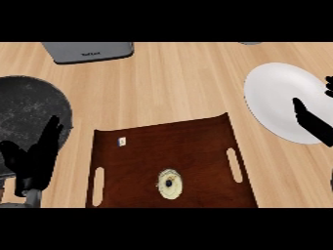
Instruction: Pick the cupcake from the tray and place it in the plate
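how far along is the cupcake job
Nothing looks done yet: the cupcake sits on the brown tray, and the white plate holds nothing. Nothing is in hand either: the right hand is open over the plate's near edge, and the left hand rests open over the dark pan. Left to do: grasp the cupcake, carry it right, and set it on the plate.

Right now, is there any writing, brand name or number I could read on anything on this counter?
Grey appliance at the far edge: a small dark mark on its front, too blurred to read.
Small white tag on the brown tray: too small to read.
Nothing else bears text.
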